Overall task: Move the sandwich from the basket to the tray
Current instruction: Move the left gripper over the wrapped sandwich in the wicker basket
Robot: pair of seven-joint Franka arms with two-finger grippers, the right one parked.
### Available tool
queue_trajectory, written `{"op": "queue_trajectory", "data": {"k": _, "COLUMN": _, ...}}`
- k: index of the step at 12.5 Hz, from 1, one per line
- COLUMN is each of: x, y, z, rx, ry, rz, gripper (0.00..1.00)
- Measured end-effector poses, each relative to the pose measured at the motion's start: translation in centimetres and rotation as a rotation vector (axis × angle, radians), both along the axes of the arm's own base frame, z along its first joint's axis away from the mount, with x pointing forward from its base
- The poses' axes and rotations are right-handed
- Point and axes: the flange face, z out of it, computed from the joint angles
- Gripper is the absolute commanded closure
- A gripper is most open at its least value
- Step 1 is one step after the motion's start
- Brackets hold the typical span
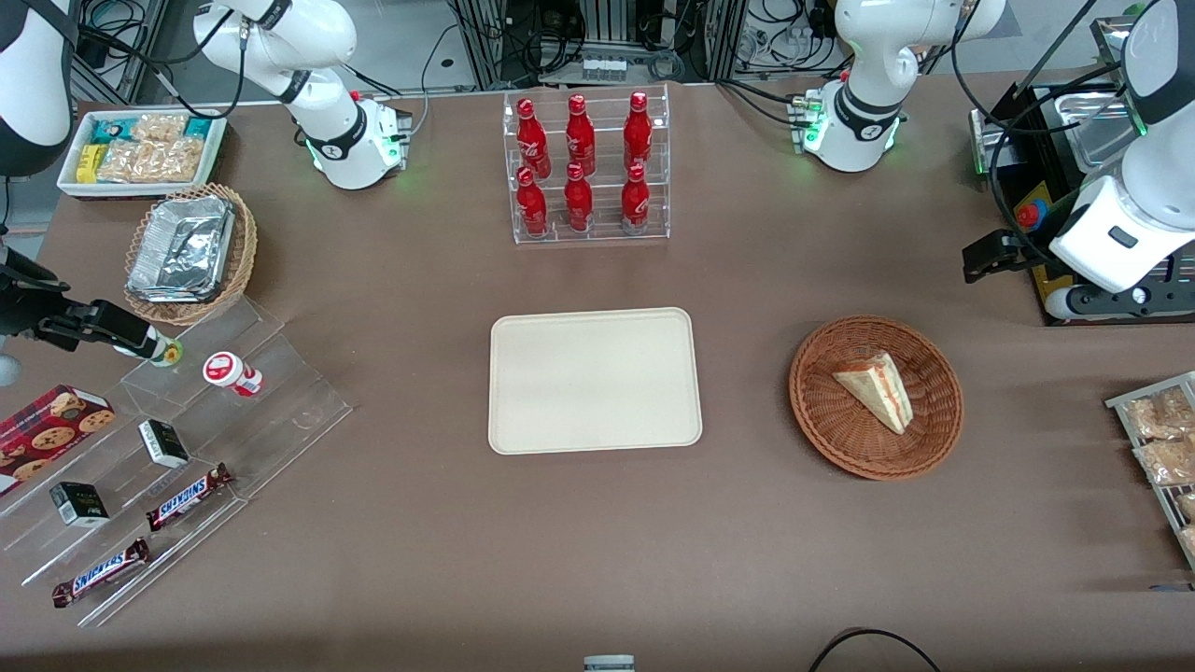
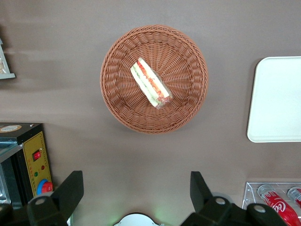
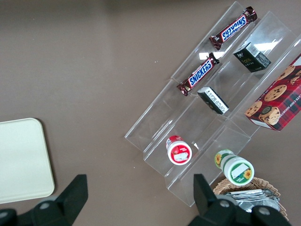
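**Brown table, sandwich in its basket**

Over the brown tabletop (image 1: 747, 280) the gripper (image 2: 136, 193) hung with fingers spread wide, holding nothing, above and clear of the basket (image 2: 188, 61). The sandwich (image 2: 151, 83) lay inside the basket. The tray (image 1: 595, 380) sat beside the basket, well apart.

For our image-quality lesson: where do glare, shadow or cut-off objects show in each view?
Front view: glare on the foil containers; tray evenly lit. Left wrist view: open pincer dark, well apart from the basket, sandwich sharp, tray cut off. Right wrist view: reflections on the clear stepped shelf.
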Motion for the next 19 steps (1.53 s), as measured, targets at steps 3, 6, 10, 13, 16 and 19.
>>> {"op": "queue_trajectory", "data": {"k": 3, "x": 0.0, "y": 0.0, "z": 0.1, "rx": 0.000, "ry": -0.002, "rz": 0.000, "gripper": 0.00}}
{"op": "queue_trajectory", "data": {"k": 6, "x": 0.0, "y": -0.1, "z": -0.4, "rx": 0.001, "ry": 0.009, "rz": -0.002, "gripper": 0.00}}
{"op": "queue_trajectory", "data": {"k": 10, "x": 0.6, "y": -0.1, "z": -5.8, "rx": 0.001, "ry": 0.014, "rz": -0.004, "gripper": 0.00}}
{"op": "queue_trajectory", "data": {"k": 13, "x": 0.4, "y": -0.1, "z": -11.7, "rx": 0.001, "ry": 0.011, "rz": -0.005, "gripper": 0.00}}
{"op": "queue_trajectory", "data": {"k": 16, "x": 0.0, "y": -0.1, "z": -15.6, "rx": -0.002, "ry": -0.026, "rz": -0.007, "gripper": 0.00}}
{"op": "queue_trajectory", "data": {"k": 19, "x": -0.7, "y": -0.1, "z": -19.2, "rx": -0.006, "ry": -0.065, "rz": -0.008, "gripper": 0.00}}
